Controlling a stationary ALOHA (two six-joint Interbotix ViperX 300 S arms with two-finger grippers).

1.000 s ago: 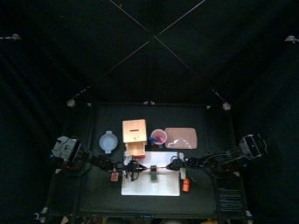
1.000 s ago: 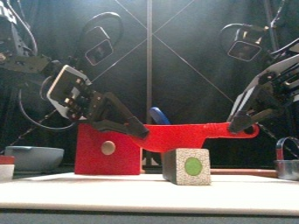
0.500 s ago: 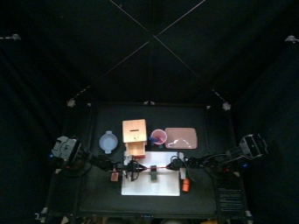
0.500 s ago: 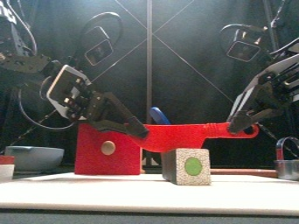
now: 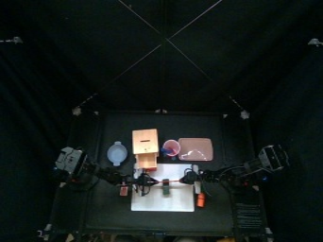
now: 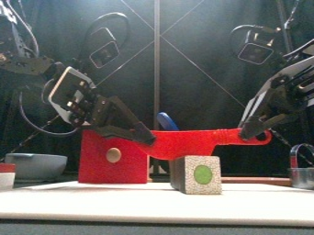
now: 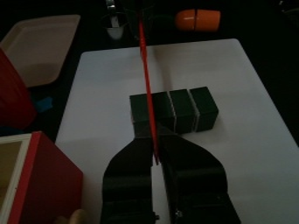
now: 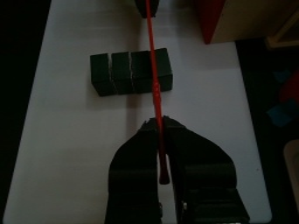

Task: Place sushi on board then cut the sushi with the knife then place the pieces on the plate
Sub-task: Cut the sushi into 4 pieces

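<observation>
The sushi roll, dark green blocks with a green-centred end face, lies on the white board. A red toy knife hangs level just over the roll, held at both ends. My left gripper is shut on one end and my right gripper on the other. In the left wrist view the knife shows edge-on as a thin red line across the roll. The right wrist view shows the same line over the blocks. The pink plate sits behind the board.
The wooden box with a red drawer front stands at the back left beside the blue-grey bowl. A red cup is between box and plate. Orange toy foods lie at the board's sides.
</observation>
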